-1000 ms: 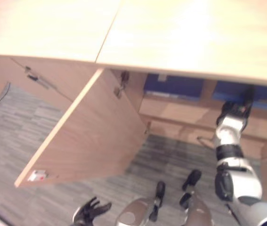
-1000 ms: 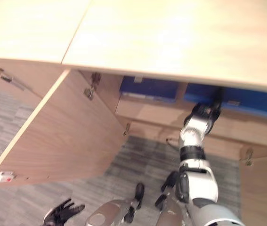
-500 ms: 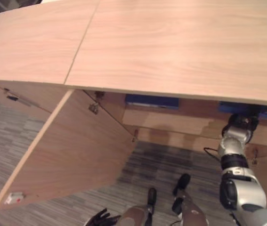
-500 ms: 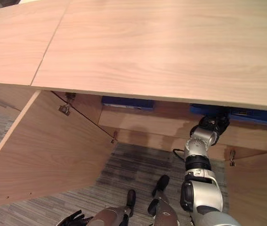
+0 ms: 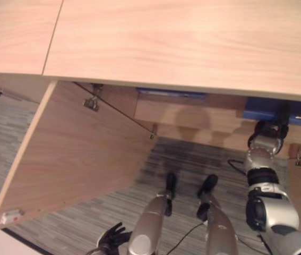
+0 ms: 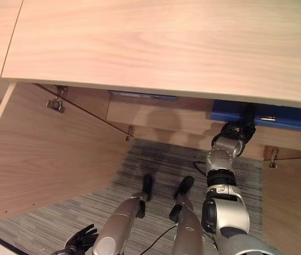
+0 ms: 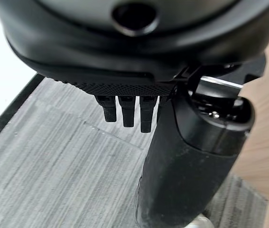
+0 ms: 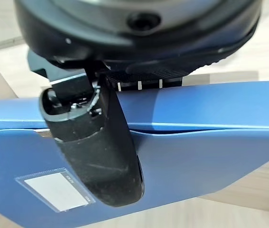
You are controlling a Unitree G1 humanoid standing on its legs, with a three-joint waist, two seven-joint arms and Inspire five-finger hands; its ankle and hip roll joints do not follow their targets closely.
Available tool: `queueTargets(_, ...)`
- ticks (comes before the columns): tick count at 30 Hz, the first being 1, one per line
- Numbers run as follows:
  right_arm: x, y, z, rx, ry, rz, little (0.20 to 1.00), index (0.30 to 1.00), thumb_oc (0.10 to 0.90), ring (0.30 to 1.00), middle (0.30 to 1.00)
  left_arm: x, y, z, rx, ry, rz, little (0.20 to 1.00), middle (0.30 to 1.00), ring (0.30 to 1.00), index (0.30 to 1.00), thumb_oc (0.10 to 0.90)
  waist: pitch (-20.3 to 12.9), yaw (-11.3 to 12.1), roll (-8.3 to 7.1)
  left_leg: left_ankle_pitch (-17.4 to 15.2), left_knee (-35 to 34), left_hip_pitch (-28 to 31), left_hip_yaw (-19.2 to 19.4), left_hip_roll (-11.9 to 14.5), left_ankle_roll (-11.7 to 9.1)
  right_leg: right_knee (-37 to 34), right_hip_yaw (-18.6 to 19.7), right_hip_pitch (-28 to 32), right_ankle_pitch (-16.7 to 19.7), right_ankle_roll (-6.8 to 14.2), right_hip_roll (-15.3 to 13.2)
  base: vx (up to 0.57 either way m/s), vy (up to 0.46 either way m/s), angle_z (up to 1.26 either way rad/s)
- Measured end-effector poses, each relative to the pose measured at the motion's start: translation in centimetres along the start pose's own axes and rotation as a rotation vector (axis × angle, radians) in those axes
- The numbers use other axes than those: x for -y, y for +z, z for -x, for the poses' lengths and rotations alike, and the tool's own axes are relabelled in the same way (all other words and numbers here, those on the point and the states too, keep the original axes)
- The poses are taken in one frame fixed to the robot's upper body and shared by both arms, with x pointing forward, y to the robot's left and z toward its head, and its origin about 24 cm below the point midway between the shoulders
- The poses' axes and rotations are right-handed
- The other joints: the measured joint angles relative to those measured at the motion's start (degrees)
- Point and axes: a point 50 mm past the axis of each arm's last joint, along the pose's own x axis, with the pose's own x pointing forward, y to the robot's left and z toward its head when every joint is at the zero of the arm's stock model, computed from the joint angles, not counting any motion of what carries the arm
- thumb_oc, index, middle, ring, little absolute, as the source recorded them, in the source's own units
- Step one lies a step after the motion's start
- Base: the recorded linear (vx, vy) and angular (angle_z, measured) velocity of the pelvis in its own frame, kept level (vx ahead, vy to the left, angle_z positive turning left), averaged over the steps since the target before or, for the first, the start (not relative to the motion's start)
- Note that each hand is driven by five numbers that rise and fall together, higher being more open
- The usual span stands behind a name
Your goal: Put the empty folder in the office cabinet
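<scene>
A blue folder point(image 5: 277, 110) lies on the shelf inside the open office cabinet point(image 5: 182, 42), at its right side, its front edge sticking out under the cabinet top. My right hand point(image 6: 238, 133) reaches in to it. In the right wrist view the thumb point(image 8: 96, 147) lies pressed on the folder's point(image 8: 196, 156) cover, and the other fingers are hidden behind it. My left hand point(image 5: 110, 239) hangs low by the floor with its fingers point(image 7: 125, 111) straight and nothing in it.
The cabinet's left door point(image 5: 76, 154) swings wide open over the grey carpet, and the right door point(image 6: 291, 202) stands open beside my right arm. A second blue folder point(image 5: 171, 93) lies further left on the wooden shelf point(image 5: 192, 114).
The camera has shifted, so the cabinet top takes up more of the picture. My right hand stays on the blue folder at the shelf. The left hand still hangs low.
</scene>
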Motion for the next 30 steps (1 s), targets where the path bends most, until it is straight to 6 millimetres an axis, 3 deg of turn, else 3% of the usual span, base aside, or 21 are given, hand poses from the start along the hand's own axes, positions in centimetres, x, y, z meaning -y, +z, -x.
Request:
queueTargets(1, -0.1, -0.4, 0.2, -0.010, 0.004, 0.003, 0.300, 0.300, 0.400, 0.300, 0.300, -0.1, -0.3, 0.1, -0.006, 0.004, 0.001, 0.900, 0.900, 0.900, 0.900, 0.800, 0.15, 0.02, 0.17, 0.22, -0.83, 0.69, -0.30, 0.09, -0.03, 0.37, 0.60, -0.01, -0.27, 0.43, 0.19, 0.02, 0.120, -0.55)
queueTargets(3, -1.0, -2.0, 1.2, -0.056, 0.040, -0.022, 0.300, 0.300, 0.400, 0.300, 0.300, -0.6, -1.5, 0.3, -0.042, 0.022, 0.003, 0.900, 0.900, 0.900, 0.900, 0.800, 0.30, 0.60, 0.44, -0.46, -4.74, 5.02, -0.22, 0.19, 2.15, 1.56, 3.43, -1.35, 0.28, 1.63, 1.34, -0.02, 0.054, -0.76)
queueTargets(5, -2.8, -2.2, 1.7, -0.061, 0.103, -0.043, 0.300, 0.300, 0.400, 0.300, 0.300, -0.5, -0.7, 0.2, -0.020, 0.026, 0.003, 0.900, 0.900, 0.900, 0.900, 0.800, 0.93, 0.57, 1.71, 2.98, -5.93, 4.26, 0.93, -0.04, 4.46, 2.19, 4.20, -3.02, 1.09, 3.84, 0.90, 0.00, 0.055, -0.48)
queueTargets(11, -5.2, -2.0, 1.9, -0.043, 0.134, -0.064, 0.300, 0.300, 0.400, 0.300, 0.300, -0.3, 1.4, 0.2, 0.078, 0.018, 0.010, 0.900, 0.900, 0.900, 0.900, 0.800, 0.97, 1.21, 1.99, 4.52, -7.06, 3.48, 2.03, -2.15, 4.87, 2.64, 4.94, -4.48, 0.94, 6.82, -1.42, 0.00, 0.012, 0.06)
queueTargets(12, -5.6, -2.1, 1.9, -0.044, 0.141, -0.068, 0.300, 0.300, 0.400, 0.300, 0.300, -0.3, 1.3, 0.2, 0.078, 0.016, 0.008, 0.900, 0.900, 0.900, 0.900, 0.800, 0.98, 1.24, 1.98, 4.86, -7.08, 3.45, 2.04, -2.21, 5.38, 2.65, 4.93, -4.49, 0.88, 6.90, -1.49, -0.01, 0.012, 0.07)
queueTargets(13, -7.6, -2.6, 2.5, -0.054, 0.184, -0.082, 0.300, 0.300, 0.400, 0.300, 0.300, 0.0, 1.1, 0.2, 0.070, 0.004, -0.009, 0.900, 0.900, 0.900, 0.900, 0.800, 1.00, 1.41, 1.95, 4.92, -7.80, 3.48, 1.79, -2.31, 5.50, 2.93, 4.74, -4.79, 0.46, 7.31, -1.55, -0.02, 0.018, 0.08)
queueTargets(15, -7.6, -3.0, 2.8, -0.049, 0.166, -0.090, 0.300, 0.300, 0.400, 0.300, 0.300, 0.1, 1.1, 0.2, 0.070, -0.001, -0.017, 0.900, 0.900, 0.900, 0.900, 0.800, 1.30, 1.45, 1.72, 4.83, -7.83, 3.22, 1.71, -2.26, 5.63, 4.32, 4.64, -5.64, -0.68, 7.56, -1.78, -0.02, 0.030, 0.01)
queueTargets(17, -9.0, -2.7, 3.4, -0.038, 0.210, -0.108, 0.300, 0.300, 0.400, 0.300, 0.300, 0.6, 1.9, 0.0, 0.092, -0.013, -0.030, 0.900, 0.900, 0.900, 0.900, 0.800, 3.38, 1.20, 1.86, 4.78, -7.83, 2.11, 1.70, -2.09, 5.84, 5.84, 4.90, -7.51, -1.32, 7.11, -1.77, -0.02, 0.033, -0.04)
queueTargets(25, -11.7, -1.3, 3.6, 0.025, 0.239, -0.102, 0.300, 0.300, 0.400, 0.300, 0.300, 0.7, 3.8, 0.2, 0.161, -0.035, -0.082, 0.900, 0.900, 0.900, 0.900, 0.800, 3.67, 1.00, 1.42, 6.06, -7.52, -1.69, 1.63, -3.00, 6.83, 11.63, 5.52, -13.61, -3.55, 7.33, -3.67, -0.03, 0.004, 0.05)
queueTargets(26, -11.8, -1.4, 3.7, 0.024, 0.239, -0.103, 0.554, 0.554, 0.569, 0.554, 0.554, 0.7, 3.7, 0.2, 0.159, -0.037, -0.087, 0.900, 0.900, 0.900, 0.900, 0.800, 3.73, 0.81, 1.33, 6.09, -7.52, -1.69, 1.63, -3.00, 6.81, 11.63, 5.53, -13.63, -3.54, 7.32, -3.64, 0.00, 0.000, 0.00)
queueTargets(27, -11.9, -1.7, 3.8, 0.016, 0.246, -0.095, 0.900, 0.900, 0.800, 0.900, 0.900, 0.8, 3.6, 0.2, 0.154, -0.039, -0.098, 0.900, 0.900, 0.900, 0.900, 0.800, 3.90, 0.47, 1.07, 6.11, -7.53, -1.67, 1.64, -2.99, 6.78, 11.57, 5.59, -13.63, -3.49, 7.32, -3.58, 0.00, 0.000, 0.00)
queueTargets(30, -11.4, -2.0, 3.7, 0.006, 0.226, -0.070, 0.900, 0.900, 0.800, 0.900, 0.900, 0.8, 3.7, 0.2, 0.153, -0.042, -0.099, 0.900, 0.900, 0.900, 0.900, 0.800, 4.23, -0.67, 0.55, 6.21, -7.55, -1.29, 1.72, -2.96, 6.87, 11.02, 5.76, -13.09, -2.86, 6.60, -3.18, 0.00, -0.008, -0.02)
